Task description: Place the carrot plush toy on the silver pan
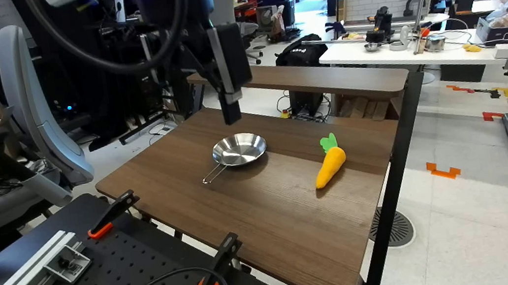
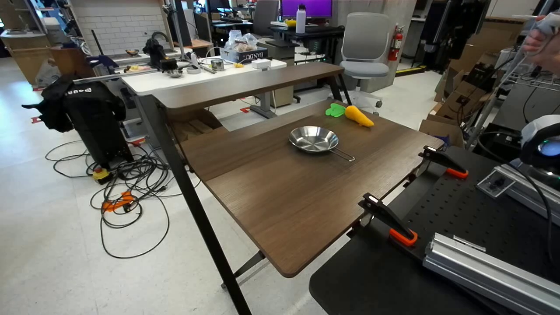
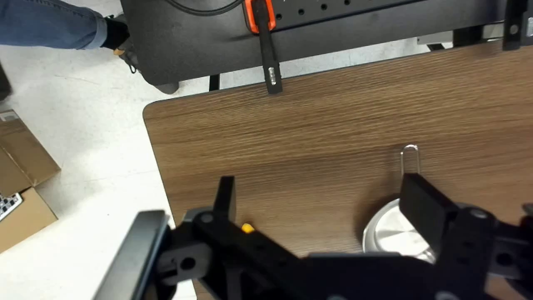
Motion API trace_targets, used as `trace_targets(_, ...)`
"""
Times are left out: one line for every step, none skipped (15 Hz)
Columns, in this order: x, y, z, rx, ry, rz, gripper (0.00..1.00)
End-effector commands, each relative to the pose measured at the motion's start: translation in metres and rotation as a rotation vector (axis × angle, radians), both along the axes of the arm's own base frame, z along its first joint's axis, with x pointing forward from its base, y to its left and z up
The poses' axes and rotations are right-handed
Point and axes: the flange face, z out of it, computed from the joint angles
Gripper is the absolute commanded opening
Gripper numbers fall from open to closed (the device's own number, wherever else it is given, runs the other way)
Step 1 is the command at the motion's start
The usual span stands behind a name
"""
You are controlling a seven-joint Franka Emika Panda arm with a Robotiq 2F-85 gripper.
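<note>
My main worry was the blind spot. In the wrist view the claw itself covered most of the carrot plush toy, leaving me only a speck of yellow tip, so a descent steered by that view alone could easily have come down on the soft body or closed on the tapered end, which I judged likely to squeeze out. The second hazard was the silver pan: one finger overlapped it in the wrist view, and dropping straight down from there might have knocked its rim and skidded it. I also reckoned that a careless nudge could roll the toy toward the nearby side edge of the tabletop. Later, a grip on the green leaves alone would probably have let the body swing, and since the pan was shallow, a crooked release might have left the toy hanging over the rim.

My claw hung above the tabletop, spread wide and holding nothing. The toy lay on the tabletop below it, off to one side of the pan and clear of it. In the wrist view its tip showed just inside the finger farther from the pan; in an exterior view the claw appeared nearer the pan, so I judged that I needed to shift sideways toward the toy before lowering.
</note>
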Motion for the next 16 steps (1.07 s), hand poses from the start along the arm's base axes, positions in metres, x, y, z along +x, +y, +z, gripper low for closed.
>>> trace_targets(0.032, -0.027, -0.033, -0.028, -0.001, -0.002, 1.00)
trace_targets(0.041, -0.032, -0.042, -0.034, 0.002, -0.005, 1.00)
trace_targets(0.049, -0.036, -0.049, -0.041, 0.003, -0.004, 1.00)
trace_targets(0.060, -0.041, -0.057, -0.047, 0.008, -0.005, 1.00)
trace_targets(0.069, -0.046, -0.063, -0.048, 0.010, -0.005, 1.00)
trace_targets(0.079, -0.050, -0.069, -0.051, 0.014, -0.007, 1.00)
trace_targets(0.089, -0.056, -0.073, -0.055, 0.013, -0.008, 1.00)
trace_targets(0.099, -0.061, -0.078, -0.056, 0.016, -0.010, 1.00)
trace_targets(0.108, -0.066, -0.081, -0.060, 0.019, -0.012, 1.00)
trace_targets(0.118, -0.071, -0.086, -0.062, 0.018, -0.012, 1.00)
trace_targets(0.127, -0.076, -0.088, -0.066, 0.019, -0.012, 1.00)
trace_targets(0.137, -0.080, -0.093, -0.071, 0.019, -0.011, 1.00)
trace_targets(0.145, -0.083, -0.095, -0.075, 0.016, -0.010, 1.00)
trace_targets(0.153, -0.086, -0.101, -0.076, 0.014, -0.006, 1.00)
trace_targets(0.160, -0.088, -0.104, -0.081, 0.012, -0.004, 1.00)
trace_targets(0.168, -0.090, -0.110, -0.083, 0.011, 0.000, 1.00)
